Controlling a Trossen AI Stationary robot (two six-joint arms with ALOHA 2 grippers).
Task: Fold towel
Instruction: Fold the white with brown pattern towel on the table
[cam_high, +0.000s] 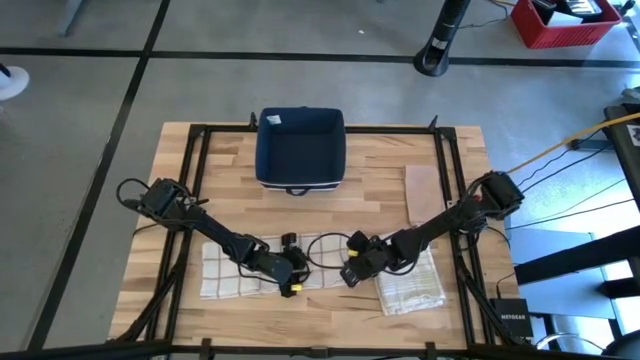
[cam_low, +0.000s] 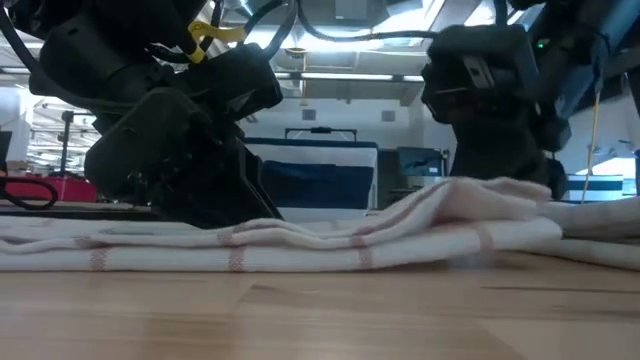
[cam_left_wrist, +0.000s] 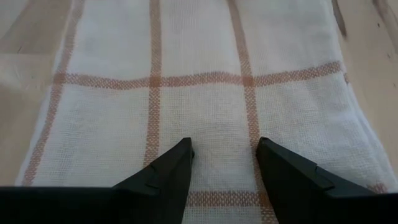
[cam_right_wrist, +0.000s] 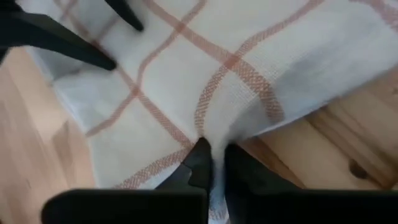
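Pinching a raised ridge of the towel (cam_right_wrist: 249, 68) between nearly closed fingers, the right gripper (cam_right_wrist: 214, 165) sits near the middle of the table's (cam_high: 230, 160) front edge, while the left gripper (cam_left_wrist: 224, 163) rests just beside it on the flat cloth, fingers well apart and holding nothing. The pinch looks shallow, so the fold could slip free on lifting, or the left fingers pressing the cloth could drag it askew. Counted: two grippers, one spread towel, one folded towel (cam_high: 412, 290) by the front right corner, one blue bin (cam_high: 300, 150) at the back edge.
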